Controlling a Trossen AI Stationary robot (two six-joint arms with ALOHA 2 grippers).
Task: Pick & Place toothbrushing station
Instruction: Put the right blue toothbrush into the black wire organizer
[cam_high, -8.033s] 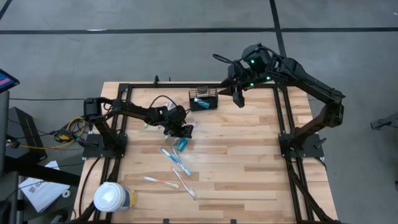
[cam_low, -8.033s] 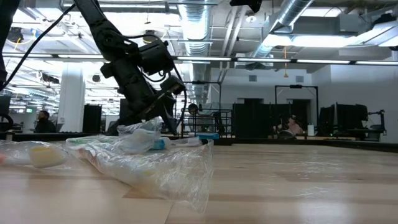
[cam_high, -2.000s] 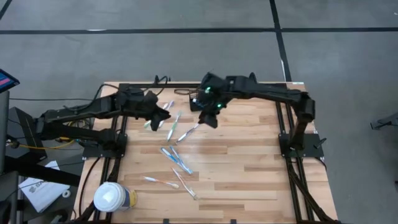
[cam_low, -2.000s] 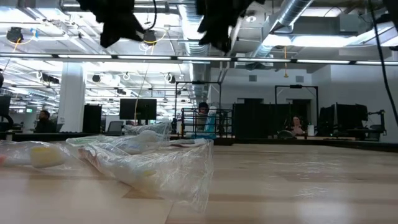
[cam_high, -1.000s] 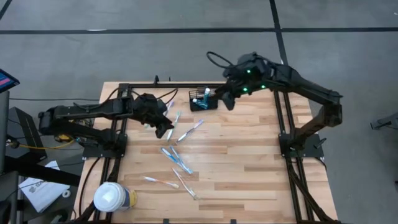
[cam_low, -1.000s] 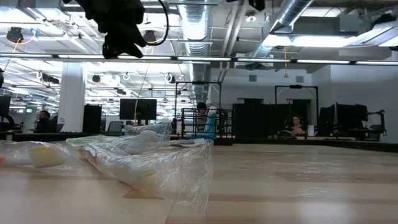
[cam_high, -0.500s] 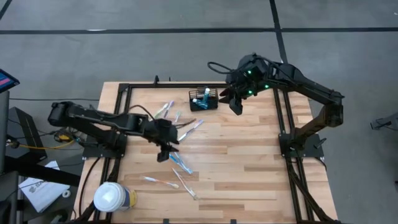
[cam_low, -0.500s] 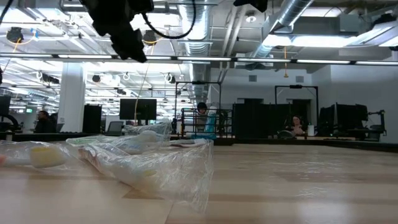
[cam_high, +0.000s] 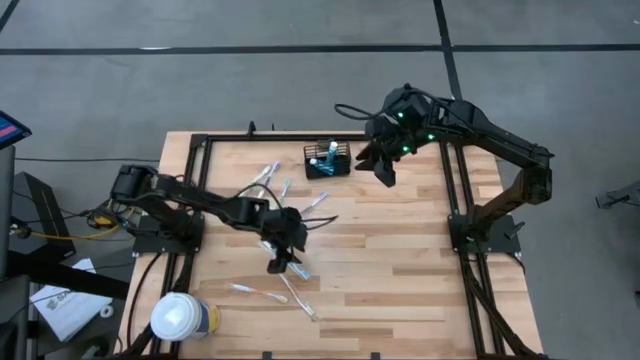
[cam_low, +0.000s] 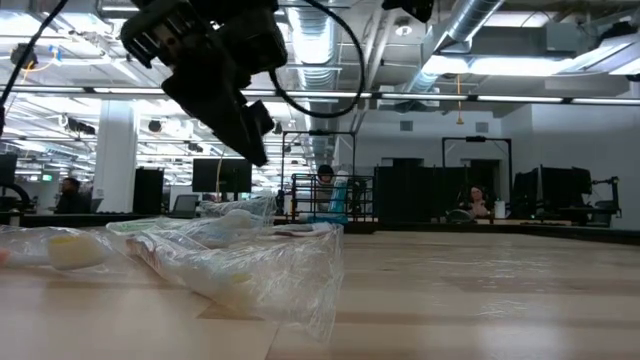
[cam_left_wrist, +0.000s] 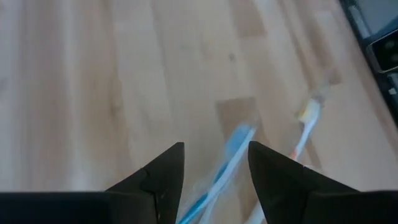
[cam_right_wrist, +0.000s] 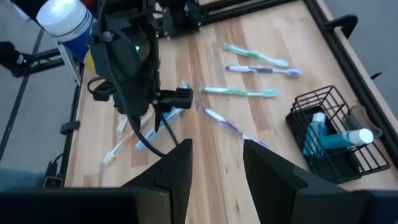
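High view: basket w/ 2 teal toothpaste tubes; left tool part open, right tool apart, empty.

My two arms are dark, nearly black, built of slim jointed links, with loose black cables looping off the wrists. My left gripper ends in two matte black fingers that taper to blunt wedge tips, and my right gripper has the same pair. Small green lights glow on my right arm's wrist housing.
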